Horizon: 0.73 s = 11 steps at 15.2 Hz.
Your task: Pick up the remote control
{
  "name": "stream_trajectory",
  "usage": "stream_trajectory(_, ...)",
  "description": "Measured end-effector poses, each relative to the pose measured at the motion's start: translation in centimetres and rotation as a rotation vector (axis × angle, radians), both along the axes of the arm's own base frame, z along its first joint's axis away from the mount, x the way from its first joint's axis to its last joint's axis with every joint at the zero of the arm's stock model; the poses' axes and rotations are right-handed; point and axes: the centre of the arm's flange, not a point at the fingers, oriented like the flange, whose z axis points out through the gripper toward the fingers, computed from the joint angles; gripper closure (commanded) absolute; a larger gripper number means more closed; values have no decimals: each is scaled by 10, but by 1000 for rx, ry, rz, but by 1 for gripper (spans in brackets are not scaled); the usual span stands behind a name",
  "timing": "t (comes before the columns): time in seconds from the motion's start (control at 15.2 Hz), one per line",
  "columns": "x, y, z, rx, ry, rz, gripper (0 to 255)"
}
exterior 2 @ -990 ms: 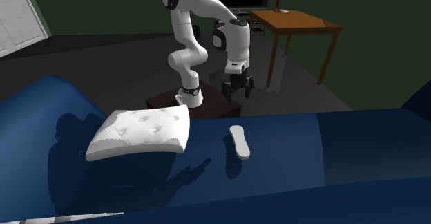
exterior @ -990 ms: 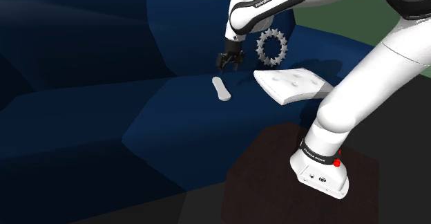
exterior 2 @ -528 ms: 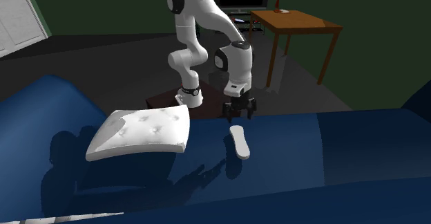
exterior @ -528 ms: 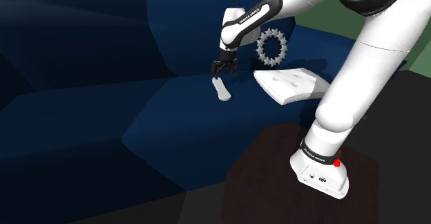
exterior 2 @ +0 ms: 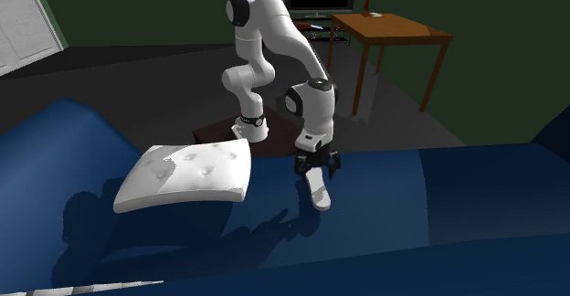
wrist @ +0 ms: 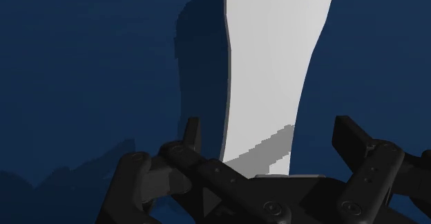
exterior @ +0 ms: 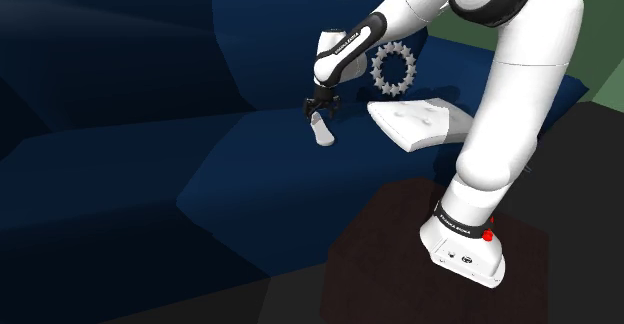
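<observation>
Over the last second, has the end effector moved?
Yes. In the shoulder view the end effector has dropped down-left, away from the white cushion, to the remote.

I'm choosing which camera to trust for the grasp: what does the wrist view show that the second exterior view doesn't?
Wrist view: the black fingers stand apart, one each side of the plain white elongated remote control, touching neither edge. Second exterior view: a white tufted cushion beside the remote and a brown wooden table behind the white arm. Shared: the gripper low over the remote on the dark blue sofa.
</observation>
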Motion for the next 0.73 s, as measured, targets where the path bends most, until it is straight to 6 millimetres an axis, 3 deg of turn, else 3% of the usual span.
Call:
stream_trajectory(0.26,0,0,-20,0,0,-1,0)
stream_trajectory(0.33,0,0,-22,0,0,-1,255)
stream_trajectory(0.73,1,0,-23,0,-1,-2,255)
